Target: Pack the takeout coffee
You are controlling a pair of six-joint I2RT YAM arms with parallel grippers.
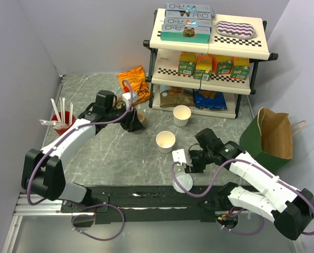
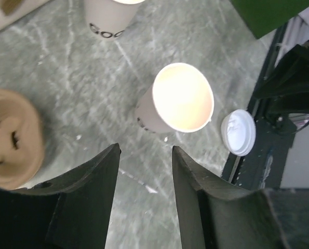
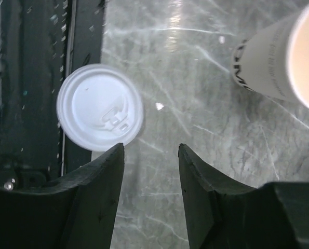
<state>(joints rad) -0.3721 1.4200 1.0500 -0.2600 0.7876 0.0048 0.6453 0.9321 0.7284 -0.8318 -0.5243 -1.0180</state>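
The takeout coffee cup (image 1: 165, 141), cream-white and lidless, stands mid-table; its open mouth shows in the left wrist view (image 2: 183, 98) and its side in the right wrist view (image 3: 271, 59). A round white sip lid (image 1: 182, 182) lies flat at the table's near edge (image 3: 99, 108) (image 2: 239, 132). A second cream cup (image 1: 182, 115) stands farther back (image 2: 108, 18). My left gripper (image 1: 134, 124) (image 2: 144, 150) is open and empty, beside the brown pulp carrier (image 2: 9, 137). My right gripper (image 1: 189, 166) (image 3: 150, 148) is open over bare table, just right of the lid.
A snack shelf rack (image 1: 207, 79) stands at the back. A green paper bag with a brown inside sits at the right. A red cup of straws (image 1: 60, 122) is at the left, an orange chip bag (image 1: 135, 81) behind. A black rail (image 1: 146, 197) runs along the near edge.
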